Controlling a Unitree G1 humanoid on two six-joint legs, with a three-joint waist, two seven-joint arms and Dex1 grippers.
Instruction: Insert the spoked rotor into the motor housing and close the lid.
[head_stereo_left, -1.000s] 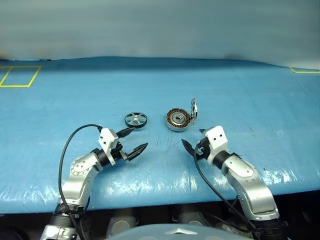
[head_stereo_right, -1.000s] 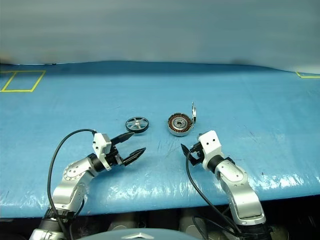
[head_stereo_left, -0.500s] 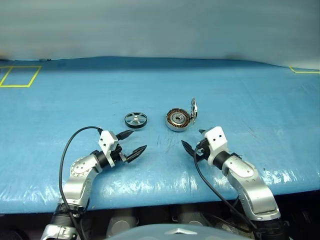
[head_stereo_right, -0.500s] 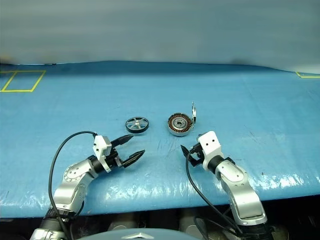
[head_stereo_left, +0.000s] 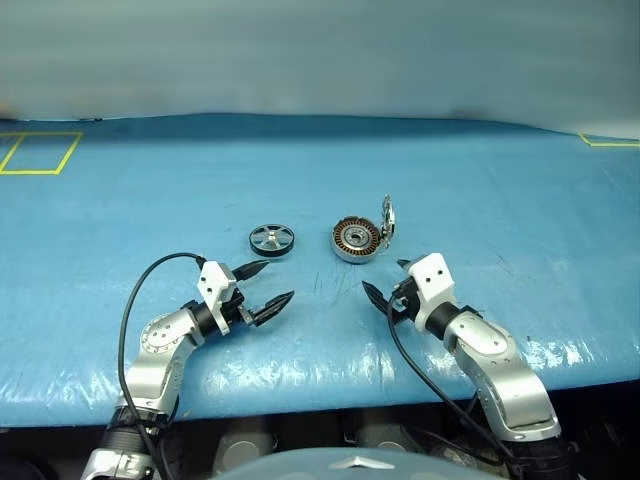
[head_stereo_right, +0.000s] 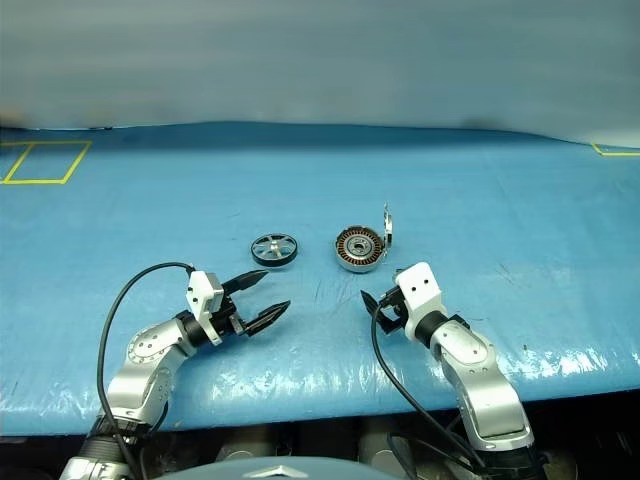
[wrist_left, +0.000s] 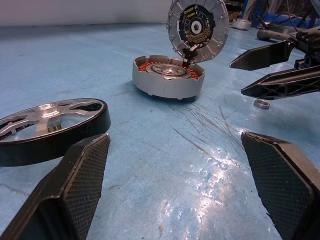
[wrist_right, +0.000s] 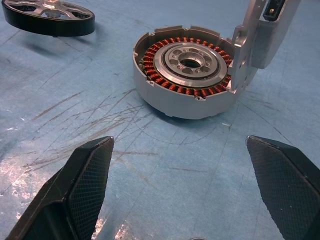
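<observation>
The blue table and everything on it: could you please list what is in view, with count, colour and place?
table: one, blue cover, with yellow taped outlines at its far corners.
spoked rotor: one, dark rim and silver spokes, lying flat, left of the housing.
motor housing: one, silver with copper windings, mid-table.
lid: one, silver-grey, standing open at the housing's right edge.
small ring: one, grey, on the table near the right gripper.
left gripper: black fingers, open, nearest the rotor.
right gripper: black fingers, open, nearest the housing.

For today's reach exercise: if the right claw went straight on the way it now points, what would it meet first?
Probably the round silver motor housing with copper windings: it lies straight ahead between the open right claw fingers, blue table bare before it.
</observation>
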